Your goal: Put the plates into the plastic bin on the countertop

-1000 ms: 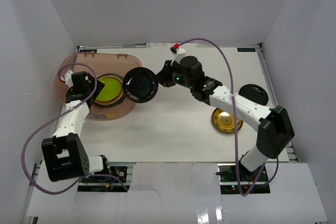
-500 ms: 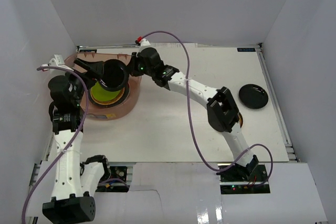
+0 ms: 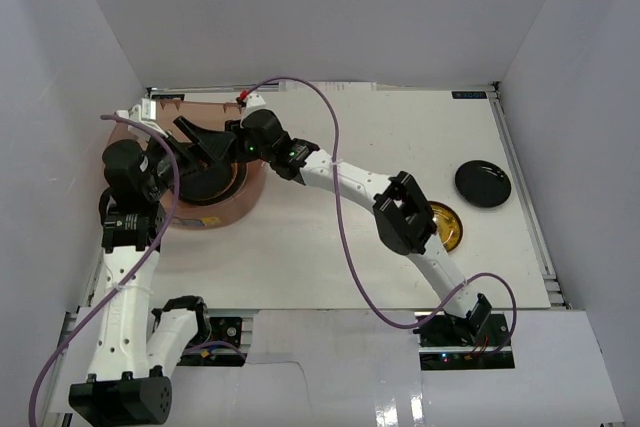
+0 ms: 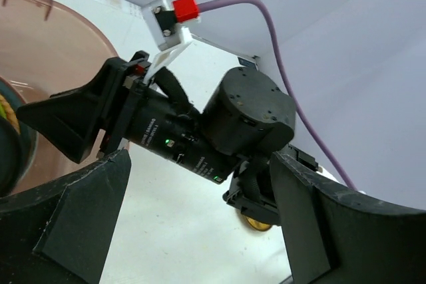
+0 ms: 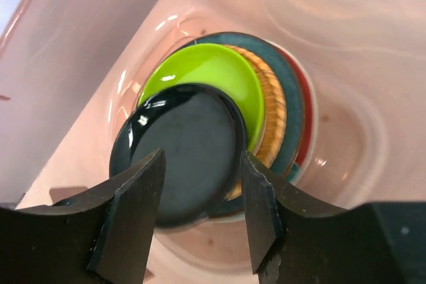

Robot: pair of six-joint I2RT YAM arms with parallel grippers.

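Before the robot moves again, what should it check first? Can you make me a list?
1. Right gripper empty: ok, its jaws stand apart above the black plate.
2. Black plate inside the plastic bin: ok, it lies on the lime green plate.
3. Left gripper empty: ok, open with nothing between its fingers.
4. Arms apart: cannot tell, the left gripper is close to the right arm.
5. Countertop free of plates: not ok, another black plate and a gold plate lie there.
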